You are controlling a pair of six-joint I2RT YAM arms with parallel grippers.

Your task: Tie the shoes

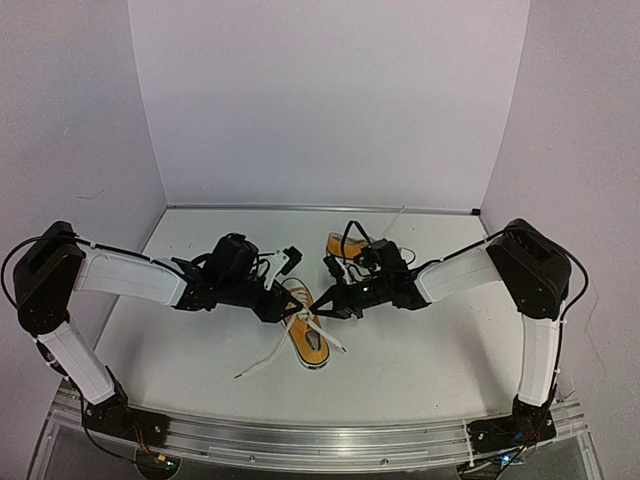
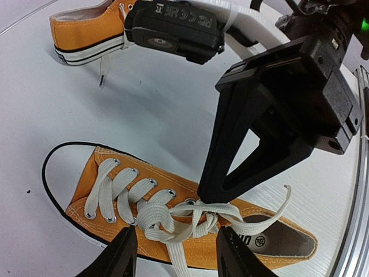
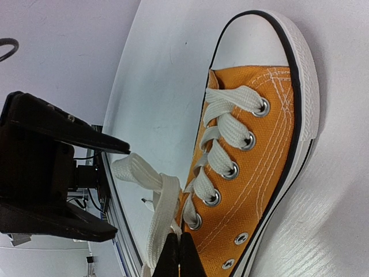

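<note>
One orange shoe [image 1: 308, 338] lies in the middle of the table, toe away from me, and shows in the left wrist view [image 2: 190, 242] and the right wrist view [image 3: 259, 150]. Its white laces [image 2: 173, 219] are loosely crossed over the tongue. My left gripper [image 2: 177, 234] is open, its fingers [image 2: 118, 257] on either side of the crossed laces. My right gripper [image 3: 180, 242] is shut on a lace strand [image 3: 158, 202] at the top eyelets, and its tip [image 2: 210, 193] rests on the laces. The second shoe [image 1: 345, 245] lies behind, partly hidden by the right arm.
A loose lace end [image 1: 258, 362] trails towards the front left of the table. The two grippers [image 1: 283, 303] [image 1: 326, 308] are very close over the near shoe. White walls enclose the table on three sides. A metal rail [image 1: 320, 440] runs along the front edge.
</note>
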